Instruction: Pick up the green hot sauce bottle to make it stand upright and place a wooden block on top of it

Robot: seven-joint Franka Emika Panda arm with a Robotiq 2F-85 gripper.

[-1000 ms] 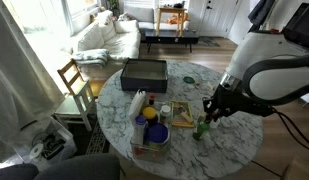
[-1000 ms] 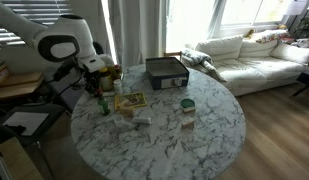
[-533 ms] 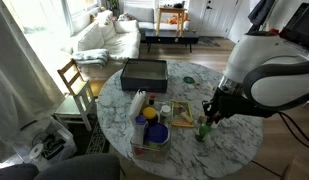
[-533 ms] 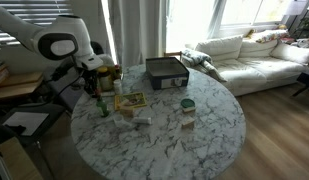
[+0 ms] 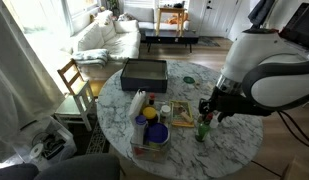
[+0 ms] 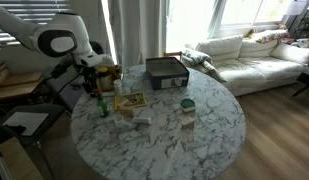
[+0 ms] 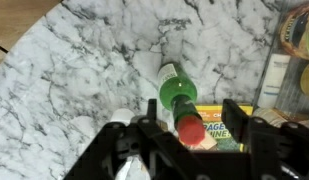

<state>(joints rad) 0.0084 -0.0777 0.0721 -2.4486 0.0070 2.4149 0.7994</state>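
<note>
My jaws are spread wide either side of the red cap (image 7: 191,129) on the green hot sauce bottle (image 7: 176,95), no contact visible. The bottle (image 5: 201,129) (image 6: 103,106) stands upright on the counter (image 6: 184,140) near the rim in both exterior views. Best move: retract straight up, zero sideways drift, or I clip the cap and tip it. Wrist view: counter edge at 10 o'clock, yellow box (image 7: 222,122) tight at 3, open marble at 12.

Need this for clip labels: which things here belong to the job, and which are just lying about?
Job: green hot sauce bottle, upright; gripper above it; wooden block, too small to pick out.
Lying about: black tray, white bottle, green-topped jar.
</note>
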